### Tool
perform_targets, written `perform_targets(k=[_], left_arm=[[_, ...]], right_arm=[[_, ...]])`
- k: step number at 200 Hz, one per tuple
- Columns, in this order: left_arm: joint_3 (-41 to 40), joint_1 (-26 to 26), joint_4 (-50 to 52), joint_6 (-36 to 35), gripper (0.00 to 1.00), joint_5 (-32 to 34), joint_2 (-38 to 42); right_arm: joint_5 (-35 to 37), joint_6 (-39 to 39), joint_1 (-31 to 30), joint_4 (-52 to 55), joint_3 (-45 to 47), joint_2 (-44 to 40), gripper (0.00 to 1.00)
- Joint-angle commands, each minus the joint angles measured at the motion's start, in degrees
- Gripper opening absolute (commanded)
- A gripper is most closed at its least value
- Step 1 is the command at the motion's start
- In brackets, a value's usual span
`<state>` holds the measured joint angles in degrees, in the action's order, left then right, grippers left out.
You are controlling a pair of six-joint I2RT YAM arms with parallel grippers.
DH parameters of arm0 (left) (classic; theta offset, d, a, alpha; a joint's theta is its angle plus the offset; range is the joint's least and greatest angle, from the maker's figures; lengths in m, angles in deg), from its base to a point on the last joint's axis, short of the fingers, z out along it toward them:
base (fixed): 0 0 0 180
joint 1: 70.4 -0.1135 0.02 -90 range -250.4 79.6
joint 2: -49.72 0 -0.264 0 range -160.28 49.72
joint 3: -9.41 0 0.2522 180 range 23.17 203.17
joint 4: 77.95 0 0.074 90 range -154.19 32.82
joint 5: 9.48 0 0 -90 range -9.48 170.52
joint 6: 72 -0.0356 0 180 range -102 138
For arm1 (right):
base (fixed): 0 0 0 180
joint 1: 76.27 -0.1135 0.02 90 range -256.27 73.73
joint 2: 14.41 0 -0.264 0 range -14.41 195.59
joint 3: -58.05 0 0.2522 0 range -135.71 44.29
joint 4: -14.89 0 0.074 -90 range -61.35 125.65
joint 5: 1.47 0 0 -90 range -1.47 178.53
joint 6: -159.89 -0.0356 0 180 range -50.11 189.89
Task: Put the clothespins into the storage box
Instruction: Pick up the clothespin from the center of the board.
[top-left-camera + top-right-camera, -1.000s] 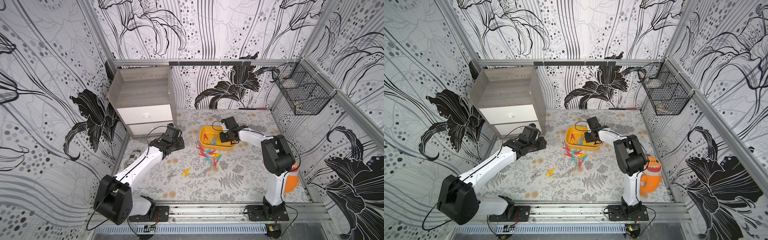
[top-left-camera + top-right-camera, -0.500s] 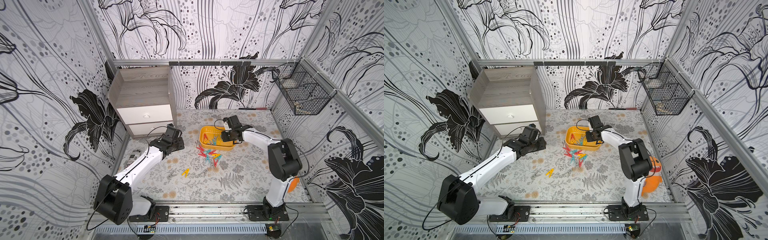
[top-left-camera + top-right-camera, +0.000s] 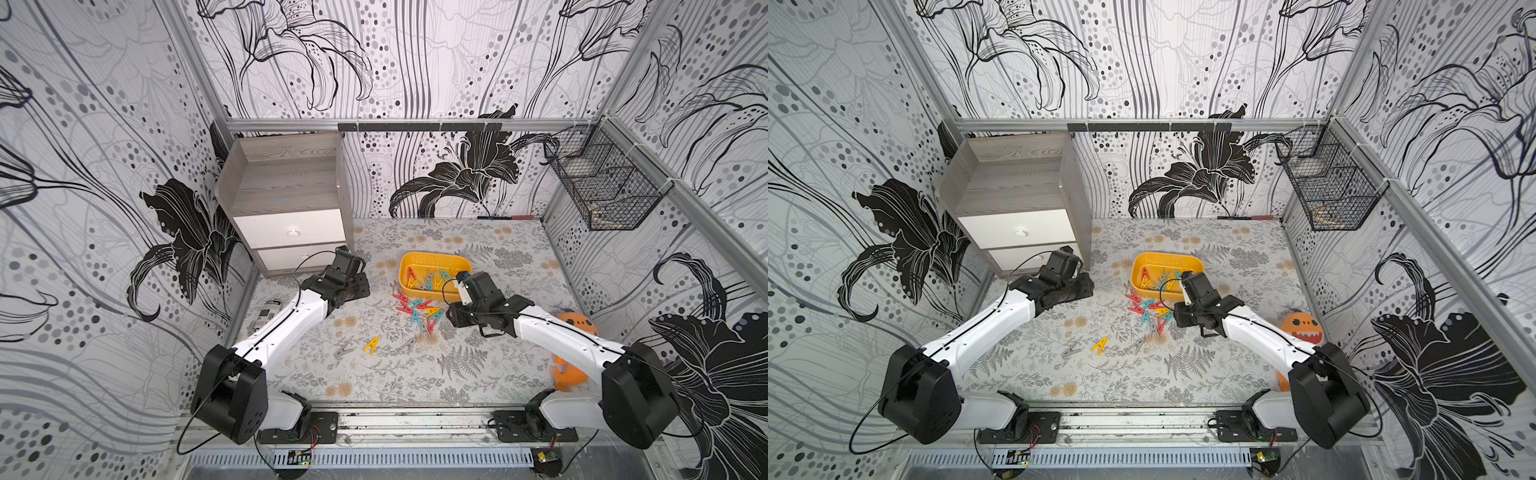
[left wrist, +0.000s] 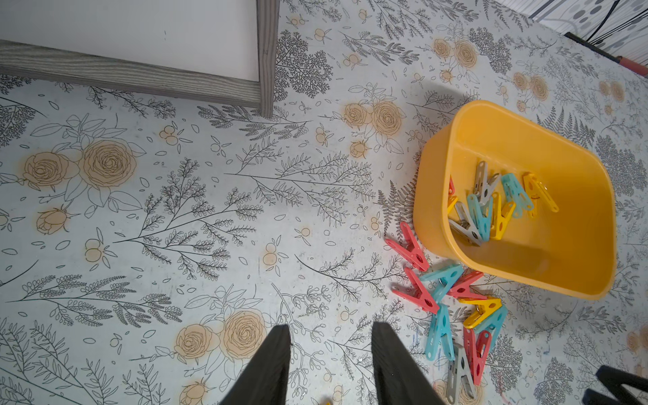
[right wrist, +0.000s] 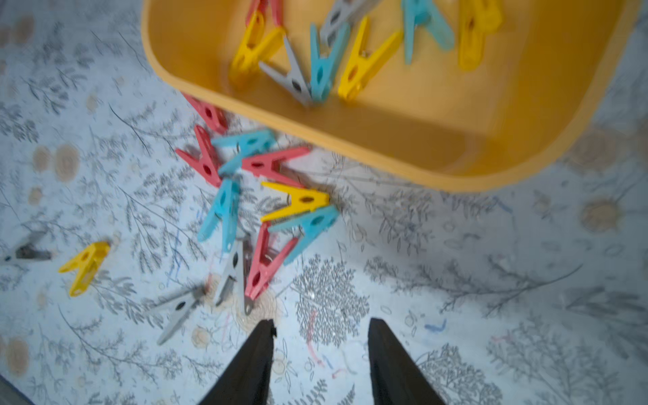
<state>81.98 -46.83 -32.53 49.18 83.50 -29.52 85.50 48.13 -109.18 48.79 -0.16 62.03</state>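
Overhead, in both top views: a shallow yellow-orange plastic storage box [image 3: 434, 254] sits mid-table on the floral-print tabletop [image 3: 478, 374], with several pins already lying inside. Small A-shaped plastic spring clothespins [image 3: 419, 311] in red-pink, teal, yellow and grey lie heaped just beside the box's near wall; at least one appears to touch it. Three strays lie apart, nearer the robot: a lone yellow pin [image 3: 371, 345] between two grey ones.

Left wrist view: the left gripper [image 4: 331, 354] hangs above bare tabletop, jaws spread, nothing between them. The heap is near, with the box beyond it. A corner of the grey wood cabinet [image 4: 140, 75] is well apart.

Right wrist view (blurred): the right gripper [image 5: 321, 350] is also spread and empty. It is poised close to the heap's nearest pieces, a grey pin [image 5: 232, 270] and a red-pink pin [image 5: 261, 270] lying side by side.

Handling, as judged: the pins look light, stiff and smooth-skinned, so they are likely to skate or flip if nudged. The heaped ones overlap, and lifting one may drag a neighbour. The best hold appears to be across the two flat flanks at mid-body, near the spring. A squeeze at the splayed tails would open the clip. The strays lie clear and should come up cleanest, though the grey ones are hard to see against the print.
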Motion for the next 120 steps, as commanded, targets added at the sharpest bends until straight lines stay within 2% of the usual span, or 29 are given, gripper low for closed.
perform_targets(k=[1,48,120], left_arm=[[1.2,0.2,-1.6,-0.1,0.43,0.2,-0.8],[-0.2,0.1,-2.0,0.0,0.43,0.5,0.4],[0.0,0.2,-1.6,-0.1,0.43,0.7,0.9]], right_arm=[[-1.3,-5.3,-0.5,-5.0,1.5,0.3,0.49],[-0.6,-6.3,-3.2,-9.3,-0.8,8.2,0.47],[3.0,-6.8,-4.4,-8.9,-3.6,16.5,0.4]])
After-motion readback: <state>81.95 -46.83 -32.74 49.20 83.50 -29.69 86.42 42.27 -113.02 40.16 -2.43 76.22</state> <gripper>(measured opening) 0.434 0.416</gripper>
